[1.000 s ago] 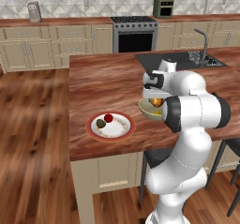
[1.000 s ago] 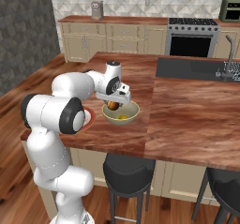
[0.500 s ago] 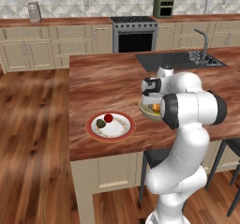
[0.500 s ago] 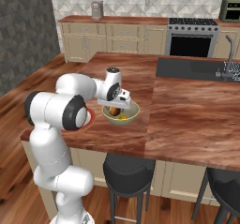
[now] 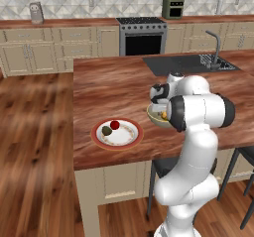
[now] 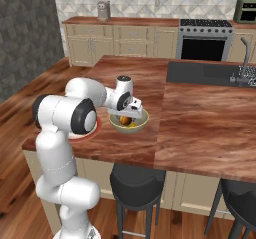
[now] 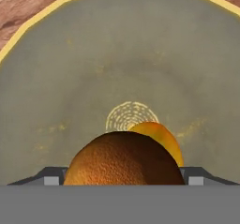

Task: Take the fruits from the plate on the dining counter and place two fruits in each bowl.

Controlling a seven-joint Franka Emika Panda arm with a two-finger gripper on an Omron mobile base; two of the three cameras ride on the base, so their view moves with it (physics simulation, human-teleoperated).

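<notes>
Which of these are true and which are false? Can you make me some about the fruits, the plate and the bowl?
1. Two fruits lie on the plate. True: a red fruit and a dark green fruit.
2. The olive bowl is upside down. False: it stands upright on the dining counter, and its inside shows in the hand view.
3. The gripper hangs over the olive bowl. True.
4. The orange-brown fruit lies on the plate. False: it sits between the gripper's finger tips, above the bowl.
5. A yellow fruit is already in the olive bowl. True.
6. The plate has a blue rim. False: the rim is red-orange.
</notes>
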